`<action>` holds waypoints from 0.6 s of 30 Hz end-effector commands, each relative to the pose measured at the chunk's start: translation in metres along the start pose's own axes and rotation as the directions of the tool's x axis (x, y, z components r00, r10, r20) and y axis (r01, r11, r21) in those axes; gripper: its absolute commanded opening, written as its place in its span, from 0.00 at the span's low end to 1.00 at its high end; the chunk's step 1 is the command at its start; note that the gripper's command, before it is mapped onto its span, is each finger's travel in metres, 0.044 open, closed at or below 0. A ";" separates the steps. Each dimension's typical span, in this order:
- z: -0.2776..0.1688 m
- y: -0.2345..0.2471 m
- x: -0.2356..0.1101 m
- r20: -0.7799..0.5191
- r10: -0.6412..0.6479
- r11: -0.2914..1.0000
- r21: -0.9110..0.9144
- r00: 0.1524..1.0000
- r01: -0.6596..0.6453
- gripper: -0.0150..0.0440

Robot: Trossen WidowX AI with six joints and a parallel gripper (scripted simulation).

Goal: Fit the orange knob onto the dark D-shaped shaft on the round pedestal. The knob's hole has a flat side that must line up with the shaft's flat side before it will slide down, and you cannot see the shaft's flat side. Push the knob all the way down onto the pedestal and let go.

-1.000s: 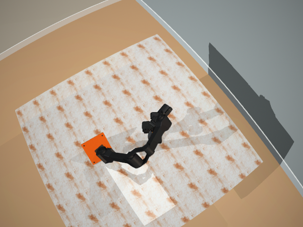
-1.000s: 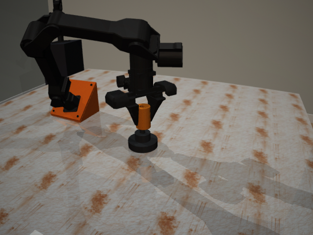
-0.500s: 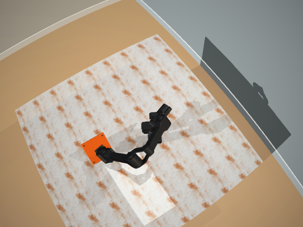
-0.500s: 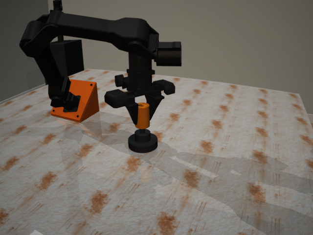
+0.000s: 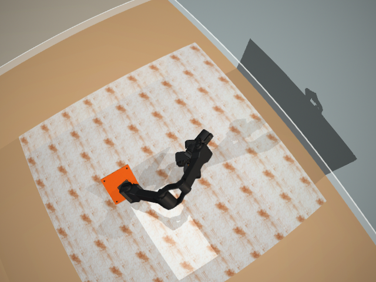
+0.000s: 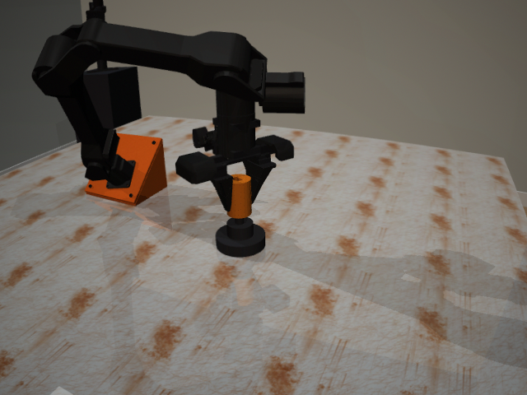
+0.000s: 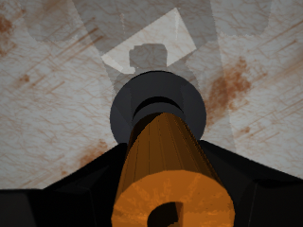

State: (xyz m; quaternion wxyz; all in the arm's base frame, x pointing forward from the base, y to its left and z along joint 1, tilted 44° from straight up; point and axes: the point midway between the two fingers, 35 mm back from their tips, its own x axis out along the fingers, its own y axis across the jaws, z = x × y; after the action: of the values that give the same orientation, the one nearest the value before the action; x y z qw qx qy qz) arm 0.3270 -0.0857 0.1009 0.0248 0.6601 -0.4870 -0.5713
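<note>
End effector [image 6: 239,192] clamped partway closed on upright knob [image 6: 240,196], held directly over pedestal [image 6: 240,241] on desk [image 6: 383,271], knob's lower end just above pedestal's raised collar with short stub of shaft [image 6: 240,220] showing between, orange mount [image 6: 146,169] off at 10 o'clock.

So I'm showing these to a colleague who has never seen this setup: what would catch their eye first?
Probably the orange knob, bright against everything dark, held upright between the black gripper fingers directly above the round pedestal near the middle of the mottled table. A sliver of dark shaft shows under it, so it is not pushed down. Next, the orange wedge mount at the arm's base, back left.
</note>
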 end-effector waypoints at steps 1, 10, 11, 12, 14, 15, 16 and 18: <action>-0.001 -0.002 0.000 -0.002 0.000 1.000 -0.002 1.000 0.000 0.25; -0.004 -0.002 -0.006 -0.002 0.000 0.998 -0.055 1.000 0.000 0.25; -0.004 -0.002 -0.006 -0.002 0.000 0.998 -0.055 1.000 0.000 0.25; -0.004 -0.002 -0.005 -0.002 0.000 0.998 -0.055 1.000 0.000 0.25; -0.004 -0.001 -0.004 -0.002 0.000 0.998 -0.055 1.000 0.000 0.25; -0.004 -0.001 -0.004 -0.002 0.000 0.998 -0.055 1.000 0.000 0.25; -0.004 -0.001 -0.004 -0.002 0.000 0.998 -0.055 1.000 0.000 0.25; -0.003 -0.001 -0.003 -0.002 0.000 0.998 -0.055 1.000 0.000 0.25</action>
State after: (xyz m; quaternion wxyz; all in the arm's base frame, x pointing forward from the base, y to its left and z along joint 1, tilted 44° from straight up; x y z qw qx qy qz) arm 0.3298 -0.0844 0.1030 0.0426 0.6576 -0.4732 -0.5846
